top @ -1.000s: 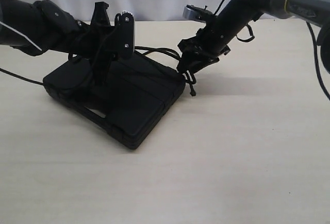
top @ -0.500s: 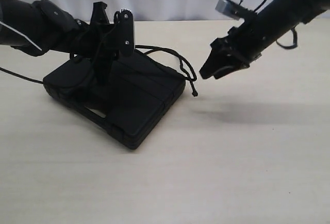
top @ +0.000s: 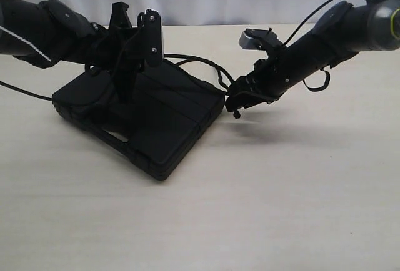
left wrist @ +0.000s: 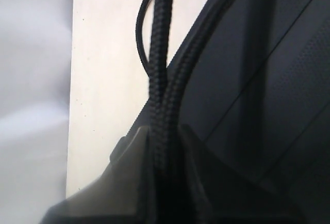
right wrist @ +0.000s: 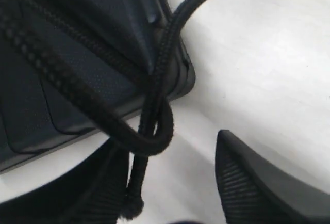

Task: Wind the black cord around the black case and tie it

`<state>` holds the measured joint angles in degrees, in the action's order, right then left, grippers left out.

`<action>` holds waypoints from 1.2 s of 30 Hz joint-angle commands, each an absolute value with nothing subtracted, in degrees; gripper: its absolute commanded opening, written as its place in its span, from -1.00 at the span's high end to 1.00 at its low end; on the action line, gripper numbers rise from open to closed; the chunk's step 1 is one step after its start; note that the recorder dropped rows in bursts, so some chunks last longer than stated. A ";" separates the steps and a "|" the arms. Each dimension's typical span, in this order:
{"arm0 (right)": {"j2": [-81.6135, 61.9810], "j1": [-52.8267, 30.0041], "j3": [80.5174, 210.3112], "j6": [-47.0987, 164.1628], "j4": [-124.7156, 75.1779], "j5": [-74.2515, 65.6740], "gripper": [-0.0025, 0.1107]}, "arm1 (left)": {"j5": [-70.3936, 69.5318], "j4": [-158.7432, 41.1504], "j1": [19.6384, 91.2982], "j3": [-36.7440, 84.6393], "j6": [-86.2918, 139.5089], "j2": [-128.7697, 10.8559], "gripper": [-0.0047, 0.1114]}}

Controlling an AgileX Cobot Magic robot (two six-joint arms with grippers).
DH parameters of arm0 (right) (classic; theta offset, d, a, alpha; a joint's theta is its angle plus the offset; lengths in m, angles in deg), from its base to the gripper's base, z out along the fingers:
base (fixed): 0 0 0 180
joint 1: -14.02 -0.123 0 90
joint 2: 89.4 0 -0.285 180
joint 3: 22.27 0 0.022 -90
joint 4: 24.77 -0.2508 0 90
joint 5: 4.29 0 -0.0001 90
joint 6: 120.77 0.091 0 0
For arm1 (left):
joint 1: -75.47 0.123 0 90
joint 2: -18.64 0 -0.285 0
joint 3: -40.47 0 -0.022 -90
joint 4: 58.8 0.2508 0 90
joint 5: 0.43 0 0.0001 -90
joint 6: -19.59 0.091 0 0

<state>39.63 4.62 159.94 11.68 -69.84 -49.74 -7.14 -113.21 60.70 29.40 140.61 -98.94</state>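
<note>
L gripper (left wrist: 165, 149) clamped on two strands of black cord (top: 206, 65) above black case (top: 156, 127), desk's left-centre nr back edge. R gripper (right wrist: 172, 182) spread round the loop. Risk: it closes off-centre and the loop slips out.

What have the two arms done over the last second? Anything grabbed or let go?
The right arm pulled up and away from the corner of the case, leaving the cord behind, then swung back down; its jaws now stand open around the cord's hanging loop. The left arm stayed over the case, jaws clamped on two cord strands. The case did not move.
</note>
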 commanded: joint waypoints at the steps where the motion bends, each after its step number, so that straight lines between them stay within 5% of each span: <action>1: 40.27 3.95 159.67 10.03 -70.57 -50.06 0.26 | -7.67 -114.15 60.14 29.74 142.07 -98.47 0.92; 5: 40.17 3.87 159.79 10.03 -73.01 -53.66 0.88 | -7.57 -114.15 60.14 29.74 139.44 -98.47 0.92; 11: 36.76 3.97 159.79 10.03 -73.35 -59.02 0.88 | -3.58 -117.75 60.14 29.74 128.99 -98.47 0.83; 19: 25.67 3.97 159.79 13.85 -72.26 -59.16 0.88 | -7.36 -122.54 60.14 29.74 110.08 -95.77 -0.01; 22: 21.62 3.97 159.79 15.89 -70.04 -57.82 0.88 | -9.90 -122.43 60.14 29.74 103.22 -92.84 -0.15; 26: 16.65 3.97 159.79 17.55 -66.74 -54.62 0.88 | -16.99 -113.63 60.39 29.74 87.67 -88.46 -0.14; 32: 11.88 3.97 159.79 20.07 -63.02 -52.09 0.88 | -34.06 -61.09 60.39 30.24 30.96 -86.97 0.07; 36: 11.47 3.97 159.79 20.07 -62.79 -53.75 0.88 | -48.84 -44.91 60.39 30.36 8.50 -87.62 0.11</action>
<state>11.92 3.97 159.94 19.76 -63.52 -52.82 -39.62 -56.85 60.50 29.99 25.26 -87.49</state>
